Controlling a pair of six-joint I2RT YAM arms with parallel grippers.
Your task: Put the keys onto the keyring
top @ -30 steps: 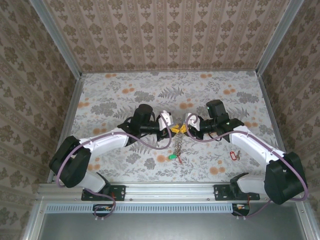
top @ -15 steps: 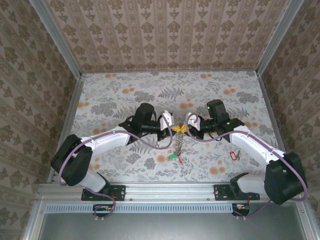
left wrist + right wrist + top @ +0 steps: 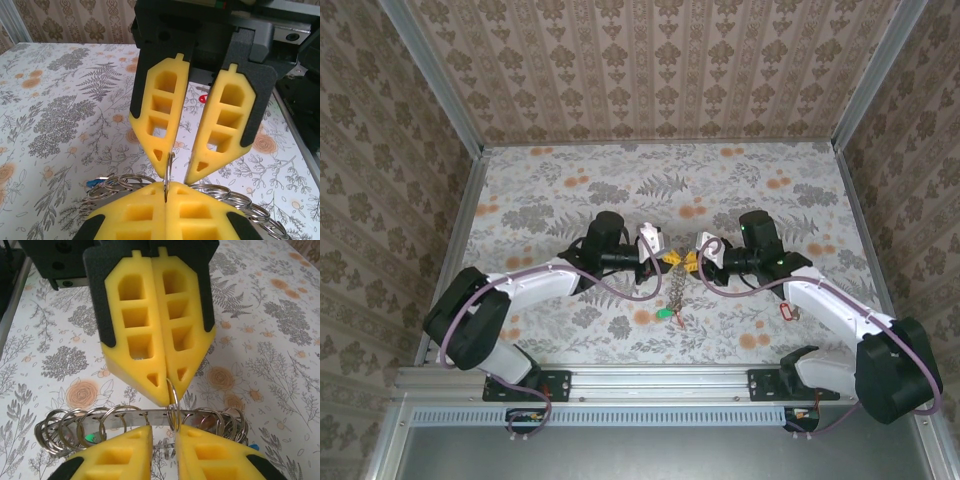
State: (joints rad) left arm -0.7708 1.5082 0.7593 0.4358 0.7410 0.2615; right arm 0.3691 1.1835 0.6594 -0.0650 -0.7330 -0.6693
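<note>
Two claws of mine meet nose to nose just above the keyring (image 3: 676,284), which hangs between them as a slack run of silvery coils. My left claw (image 3: 165,189) is clenched, its yellow pads pressed flat together on one thin loop that stands up out of the keyring. My right claw (image 3: 166,432) faces it with the pads parted a little. The same loop runs down through that gap, and I judge nothing is gripped there.

As I read it, the step is to open a way into the keyring for a key. The left should hold hard and keep level, since it alone seems to carry the weight. The right should part no wider than it needs and take hold just beside the left's pinch. It should then pull straight away from the left, not sideways, or the wire may twist out of the pads.

A green-tagged key (image 3: 665,313) dangles at the low end of the keyring. A red-tagged key (image 3: 785,309) lies loose, well to the right of the keyring, beside my right forearm.

Below the keyring spreads the table (image 3: 570,180), covered in a pale print of grey ferns and orange blooms. Brown damask-papered walls (image 3: 650,70) stand beyond and to both sides of the keyring, with a metal rail (image 3: 660,382) on its near side.
</note>
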